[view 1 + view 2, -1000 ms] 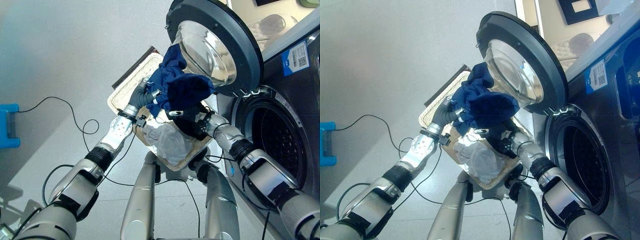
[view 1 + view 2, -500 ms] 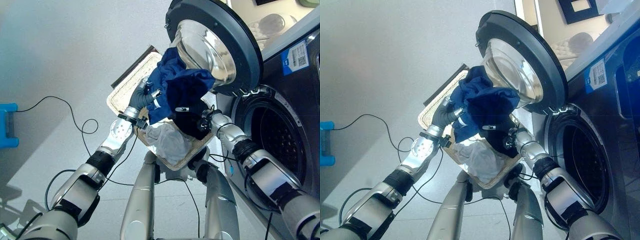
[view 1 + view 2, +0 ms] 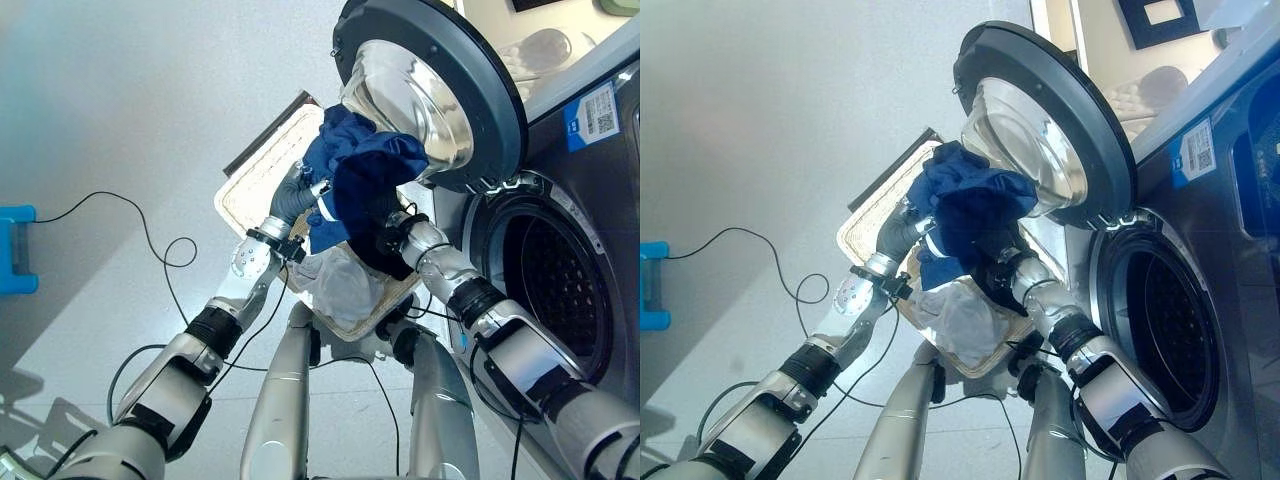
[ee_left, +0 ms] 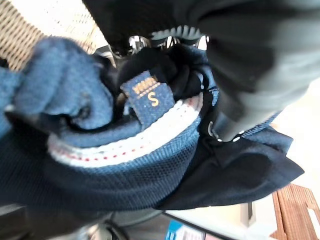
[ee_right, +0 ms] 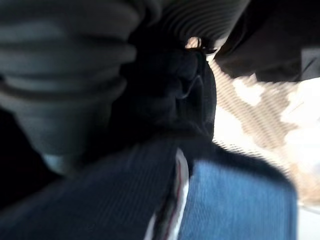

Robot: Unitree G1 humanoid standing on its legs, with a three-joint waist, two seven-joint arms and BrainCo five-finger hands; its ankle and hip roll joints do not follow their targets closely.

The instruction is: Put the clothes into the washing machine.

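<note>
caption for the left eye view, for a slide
The left hand lifts blue clothes above a wicker basket, beside the open washer door.

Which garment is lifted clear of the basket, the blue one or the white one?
The blue garment, bunched in the left hand above the wicker basket; the white garment lies inside it.

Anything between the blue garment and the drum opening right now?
The open washer door sits right beside the blue garment, which the left hand holds up over the wicker basket. The bundle has to pass under and to the right of the door to reach the drum opening; the opening itself looks unobstructed.
</note>
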